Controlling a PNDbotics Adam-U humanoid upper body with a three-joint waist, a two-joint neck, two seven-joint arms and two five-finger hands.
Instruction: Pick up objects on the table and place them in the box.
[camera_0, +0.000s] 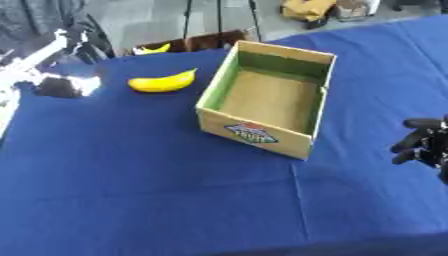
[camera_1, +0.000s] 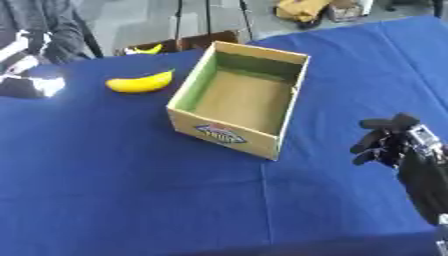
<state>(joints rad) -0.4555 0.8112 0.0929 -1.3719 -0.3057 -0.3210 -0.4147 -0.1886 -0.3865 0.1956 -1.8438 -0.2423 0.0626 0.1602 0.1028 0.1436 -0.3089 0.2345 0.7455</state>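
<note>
One yellow curved banana (camera_0: 163, 82) lies on the blue cloth-covered table (camera_0: 157, 170) in the left eye view, just beside the left wall of the open cardboard box (camera_0: 267, 131) and apart from it. The box stands near the table's middle, askew, with green-tinted inner walls, a bare brown floor and a coloured label on its near short side; nothing lies inside it. At the right edge, well apart from the box, the robot's black right hand (camera_0: 422, 144) shows only in part, its fingers curled inward and holding nothing. At the far left edge the pale, glaring shape is the robot's left hand, held above the cloth. Beyond the table's far edge, a second yellow curved thing (camera_0: 154, 49) peeks out of a dark brown container.

Seen from the right eye view, the same banana (camera_1: 140, 82) rests on the cloth to the left of the box (camera_1: 229, 131), still outside it. The right hand (camera_1: 385, 142) shows more fully here, with its black forearm running down toward the lower right corner; the fingers bend toward the palm, empty, above the cloth to the right of the box's near corner. The left hand appears in both views.
</note>
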